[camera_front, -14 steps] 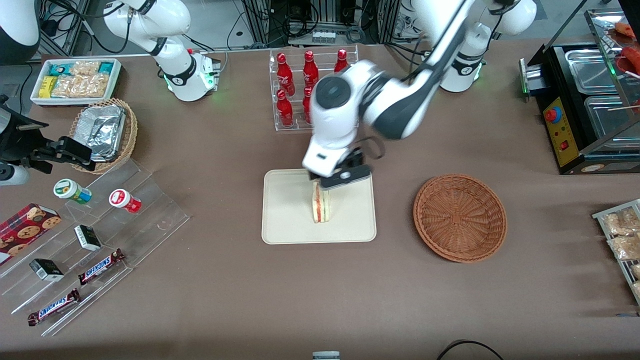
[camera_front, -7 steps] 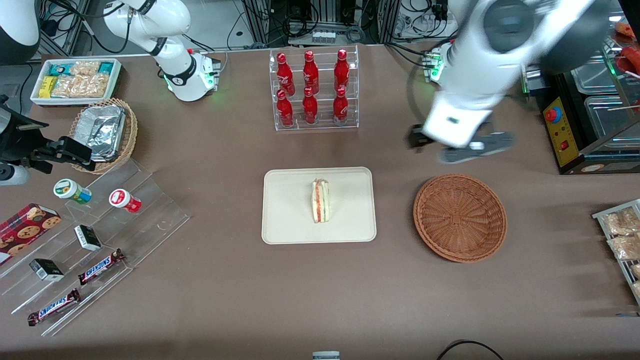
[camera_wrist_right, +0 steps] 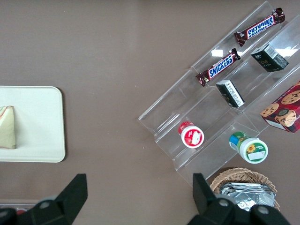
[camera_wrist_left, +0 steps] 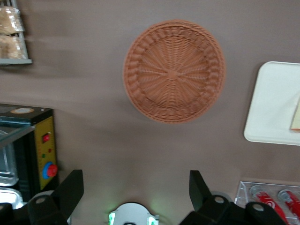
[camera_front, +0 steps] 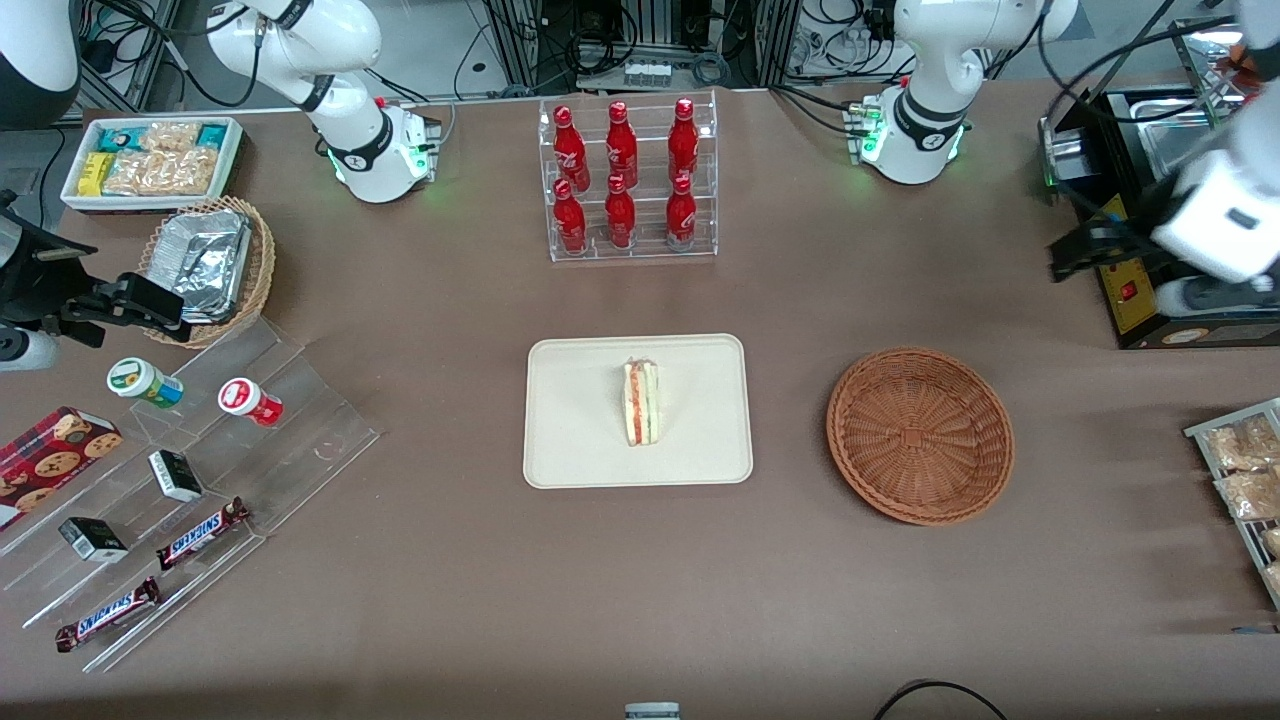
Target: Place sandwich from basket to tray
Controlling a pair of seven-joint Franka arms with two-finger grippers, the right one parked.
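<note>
The sandwich point(camera_front: 641, 403) stands on its edge in the middle of the cream tray point(camera_front: 580, 440), pink and green filling facing up. The reddish-brown basket point(camera_front: 920, 435) beside the tray is empty. My left gripper point(camera_front: 1150, 275) is high above the table at the working arm's end, by the black food warmer, well away from the basket and tray. In the left wrist view its fingers point(camera_wrist_left: 70, 187) stand wide apart with nothing between them, and the basket point(camera_wrist_left: 174, 70), the tray point(camera_wrist_left: 272, 108) and an edge of the sandwich point(camera_wrist_left: 296, 117) show below.
A clear rack of red bottles point(camera_front: 625, 180) stands farther from the camera than the tray. A black food warmer point(camera_front: 1170, 200) and a rack of snack packets point(camera_front: 1240, 470) are at the working arm's end. Acrylic steps with snacks point(camera_front: 200, 450) and a foil-filled basket point(camera_front: 210, 265) are at the parked arm's end.
The gripper was at the sandwich on the tray, then left it there, rose and swung past the basket to the working arm's end of the table. The sandwich has stayed put.
</note>
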